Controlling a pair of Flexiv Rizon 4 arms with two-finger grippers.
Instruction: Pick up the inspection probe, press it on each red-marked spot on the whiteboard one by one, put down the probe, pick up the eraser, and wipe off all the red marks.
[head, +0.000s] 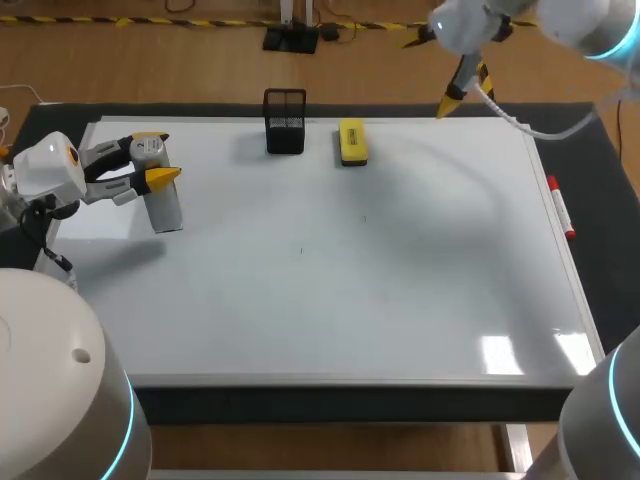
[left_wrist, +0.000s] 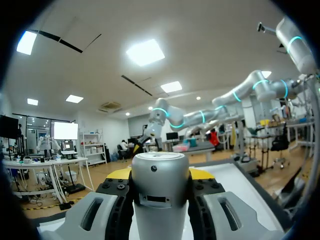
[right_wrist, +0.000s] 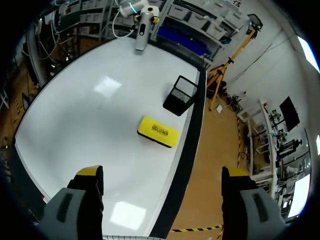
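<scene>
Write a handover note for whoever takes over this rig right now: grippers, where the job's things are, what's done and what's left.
Left gripper: shut on the inspection probe, held upright over the left part of the whiteboard. It does not touch the board.
Right gripper: open and empty, high above the far edge.
Eraser: on the board's far edge, beside the black mesh holder.
Done: the probe is picked up.
Left: pressing the spots, putting the probe down, then wiping with the eraser. No red marks are visible on the board, only faint specks near its middle, so check the targets first.
</scene>
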